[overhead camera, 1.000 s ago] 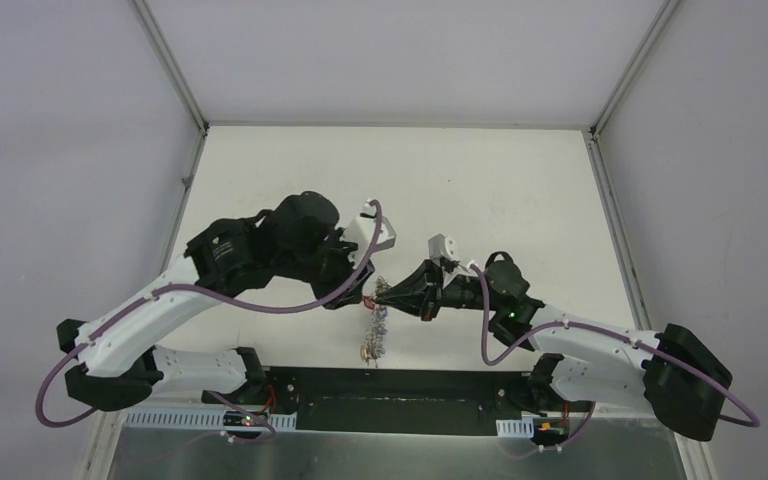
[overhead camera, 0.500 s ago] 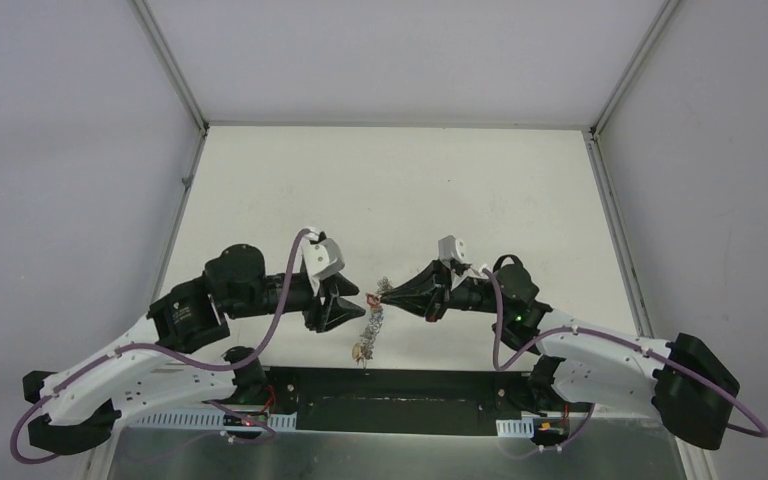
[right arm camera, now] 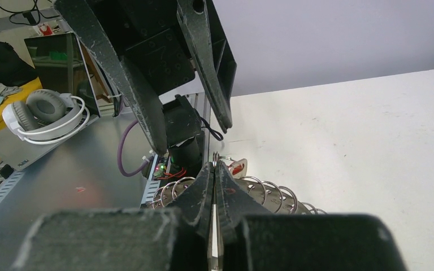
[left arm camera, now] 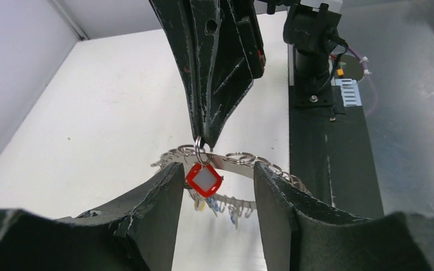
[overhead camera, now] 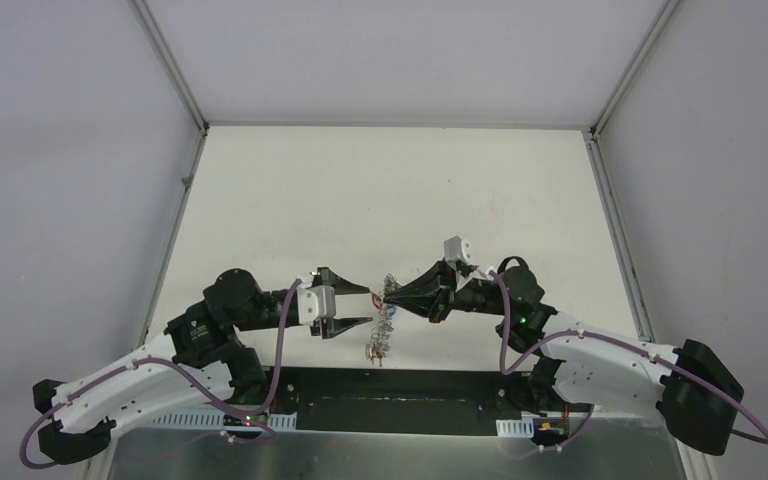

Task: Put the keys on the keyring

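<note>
Right gripper (right arm camera: 215, 169): fingers pressed together, clamped on a small wire loop at the top of the keyring (left arm camera: 234, 162). The ring's grey band and its fringe of small keys hang free just below the fingertips, clear of the table (overhead camera: 390, 190). Left gripper (left arm camera: 217, 175): jaws apart, holding nothing, pointed straight at the right one, the two nearly tip to tip. The red-tagged key (left arm camera: 204, 178) dangles directly under the right gripper's tip and sits between the left fingers (left arm camera: 158, 197), close to one but apparently touching neither. No black-headed key made out in any view. Whether the red key's loop is already threaded on the band cannot be told. Judged step: working the red key onto the ring. Next move likely calls for the left jaws to close squarely on the tag's flat faces while the right holds steady; the target is small and free to swing.
</note>
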